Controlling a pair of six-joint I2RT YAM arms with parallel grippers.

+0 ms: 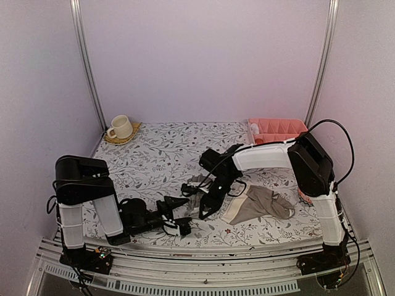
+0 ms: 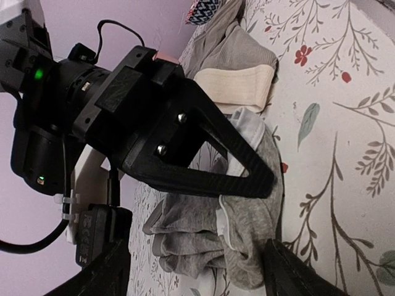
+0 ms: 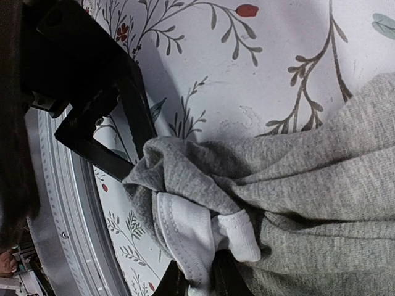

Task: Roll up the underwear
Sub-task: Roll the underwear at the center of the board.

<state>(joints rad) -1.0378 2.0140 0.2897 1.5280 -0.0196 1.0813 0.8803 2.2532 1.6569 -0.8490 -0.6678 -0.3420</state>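
Grey brief (image 2: 253, 216) bunched, white edging clamped by closed fingers of right gripper (image 2: 262, 180). Left gripper (image 1: 184, 214) spread wide, nothing held, bunch seen just ahead of its fingers. Taupe brief (image 2: 241, 52) laid beyond right fingers

Probably lab booth: plain walls (image 1: 203, 61), aluminium frame (image 1: 86, 68)

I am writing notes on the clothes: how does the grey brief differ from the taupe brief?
The grey brief has thin white edging; the taupe brief has a wide cream waistband. The grey brief is bunched up and pinched by the right hand; the taupe brief lies flatter, with no hand on it. Both are soft cloth on the floral table.
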